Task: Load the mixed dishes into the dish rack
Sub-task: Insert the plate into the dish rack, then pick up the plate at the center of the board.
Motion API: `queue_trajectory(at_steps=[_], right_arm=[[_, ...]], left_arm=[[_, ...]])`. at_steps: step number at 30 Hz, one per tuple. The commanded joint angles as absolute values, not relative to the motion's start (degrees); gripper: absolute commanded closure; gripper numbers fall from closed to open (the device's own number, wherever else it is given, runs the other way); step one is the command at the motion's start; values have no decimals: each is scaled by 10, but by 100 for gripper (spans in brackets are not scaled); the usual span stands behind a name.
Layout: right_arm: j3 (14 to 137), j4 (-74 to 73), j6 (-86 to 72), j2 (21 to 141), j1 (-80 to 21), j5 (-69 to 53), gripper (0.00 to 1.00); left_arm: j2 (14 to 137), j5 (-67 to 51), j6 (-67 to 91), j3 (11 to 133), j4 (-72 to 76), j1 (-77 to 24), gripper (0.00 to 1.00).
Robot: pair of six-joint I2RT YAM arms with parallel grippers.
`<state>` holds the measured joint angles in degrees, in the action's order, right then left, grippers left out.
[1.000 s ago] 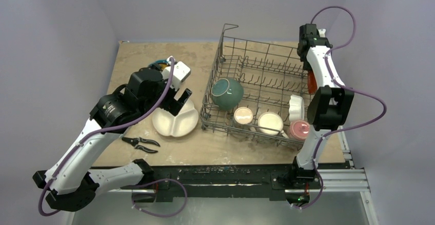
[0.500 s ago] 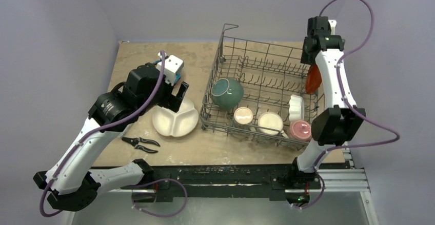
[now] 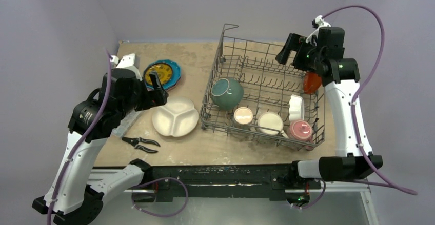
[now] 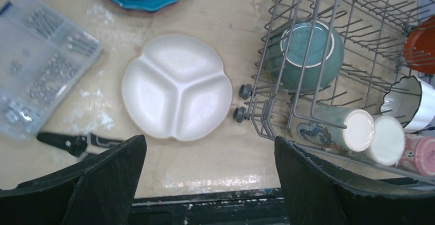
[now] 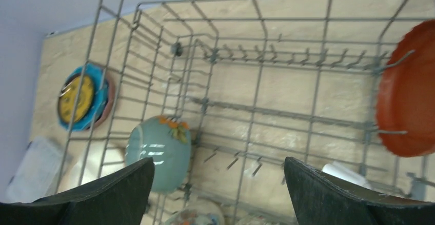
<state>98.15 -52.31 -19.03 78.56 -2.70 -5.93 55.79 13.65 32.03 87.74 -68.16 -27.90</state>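
**Orange plate's in, R arm off it**

R gripper (image 5: 218,163) has let go & lifted clear of the dish rack (image 3: 267,74), jaws spread, nothing in them. The orange plate (image 3: 311,83) now stands on edge at the rack's right end.

L gripper (image 4: 210,139), also spread wide & empty, has pulled back above the white divided plate (image 4: 177,85) just left of the rack, prob next up. Blue-and-yellow plates (image 3: 161,74) lie further left, uncovered now.

No brands or text readable, only a blue pattern on one mug (image 4: 328,130).

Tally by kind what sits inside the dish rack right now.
Mugs: 3 (patterned mug, cream mug, pink mug)
Bowls: 2 (teal bowl, small white bowl)
Plates: 1 (orange plate)
Total: 6 in the dish rack
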Motion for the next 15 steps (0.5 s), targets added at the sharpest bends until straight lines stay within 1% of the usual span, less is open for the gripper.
queue_trajectory(at_steps=[1, 3, 5, 9, 11, 13, 14, 15], right_arm=[[905, -450, -249, 713, -32, -223, 2], [865, -413, -300, 672, -32, -257, 2], [857, -396, -324, 642, -33, -263, 2], [909, -439, -295, 638, -55, -229, 2], [915, -433, -282, 636, -63, -244, 2], [908, -420, -280, 633, -65, -287, 2], [903, -416, -281, 632, -66, -303, 2], [896, -410, -284, 631, -68, -318, 2]], left_arm=[[547, 87, 449, 822, -713, -232, 4], [546, 65, 484, 780, -716, -199, 2], [552, 44, 513, 736, -720, -160, 0], [590, 19, 552, 637, -698, -95, 0], [610, 15, 575, 585, -674, -65, 0], [616, 31, 593, 534, -636, -45, 0], [615, 40, 601, 510, -609, -38, 1], [616, 43, 609, 488, -589, -31, 5]])
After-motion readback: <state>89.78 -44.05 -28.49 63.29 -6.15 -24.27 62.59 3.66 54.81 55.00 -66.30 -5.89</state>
